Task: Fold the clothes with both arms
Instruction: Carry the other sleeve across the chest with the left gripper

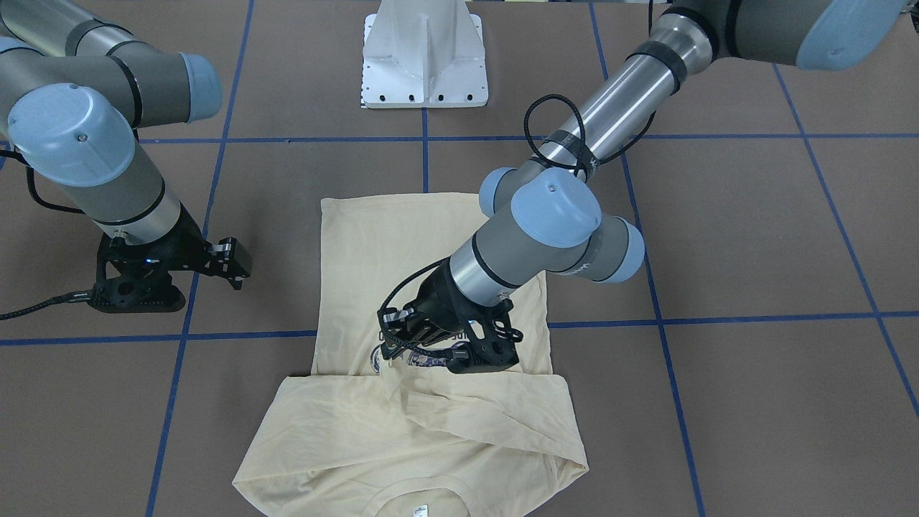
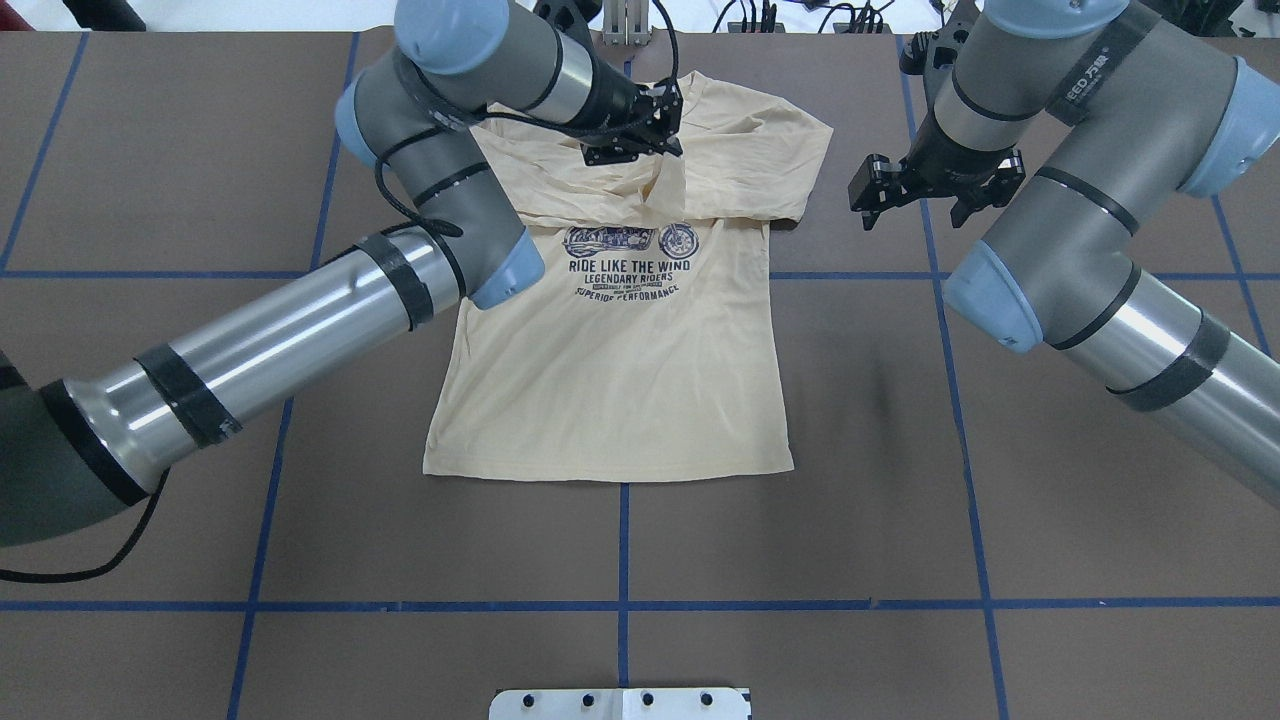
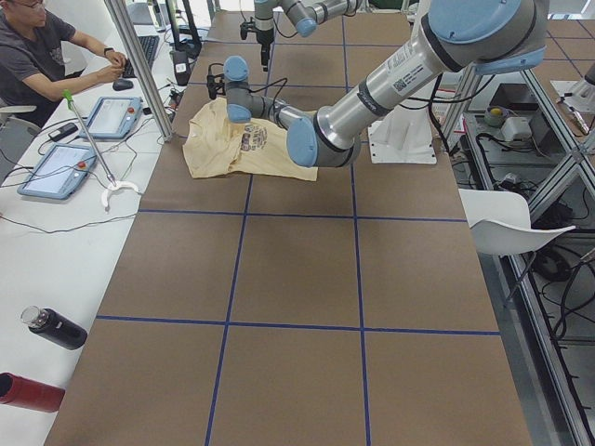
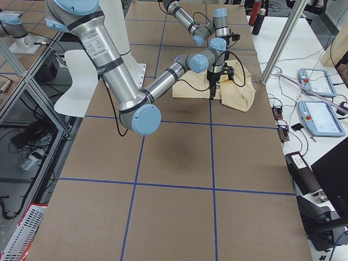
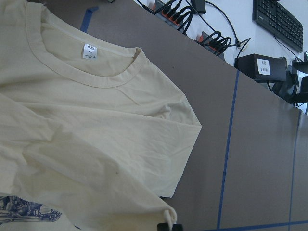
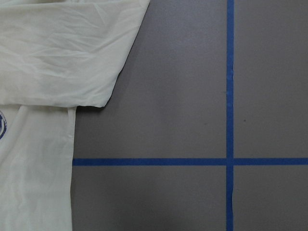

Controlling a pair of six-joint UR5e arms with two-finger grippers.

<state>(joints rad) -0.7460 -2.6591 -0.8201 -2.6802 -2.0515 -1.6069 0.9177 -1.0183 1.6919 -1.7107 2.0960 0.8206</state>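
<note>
Much bare table (image 2: 820, 540) lies open around the shirt (image 2: 610, 390), with broad brown stretches crossed by blue tape lines (image 2: 622, 545) on both sides and on the robot's side of the hem. The shirt lies flat near the table's middle, print up. Its straight hem is toward the robot and its collar is toward the far edge, where cables (image 5: 183, 14) sit just past the table. The side edges run nearly straight from the hem up to a band of cloth folded across the chest, which covers the top of the navy print (image 2: 625, 262). On the robot's right this band juts out a little past the body and ends in a clean slanted edge. The left gripper (image 2: 632, 143) is over the folded band, about on the shirt's midline. Its jaws are drawn close together on a ridge of cream cloth that rises from the chest to meet them, and its wrist view shows the fingertips (image 5: 167, 226) right at the end of a sleeve fold. The right gripper (image 2: 915, 205) hangs over bare table just beside the band's right edge, apart from the cloth, jaws spread wide and holding nothing. Its wrist view shows only the shirt's edge and taped table.
</note>
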